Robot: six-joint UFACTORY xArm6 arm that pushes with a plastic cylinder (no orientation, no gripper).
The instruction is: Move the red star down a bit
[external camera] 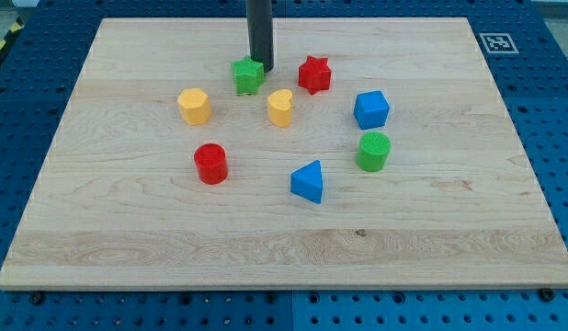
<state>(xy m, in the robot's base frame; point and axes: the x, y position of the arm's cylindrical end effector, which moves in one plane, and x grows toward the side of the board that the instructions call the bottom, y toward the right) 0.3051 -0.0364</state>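
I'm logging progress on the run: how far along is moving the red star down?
Nothing looks done yet: the red star sits near the view's top, untouched. In hand: my tip is beside the green star, to the red star's left, not above it. Left: get behind the red star and push it toward the view's bottom.

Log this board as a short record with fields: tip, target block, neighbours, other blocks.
tip: my tip sits at the green star, on its right edge
target: red star, to the view's right of my tip, apart from it
below target: blue cube, yellow heart
others: yellow hexagon block, red cylinder, blue triangle, green cylinder
surface: wooden board
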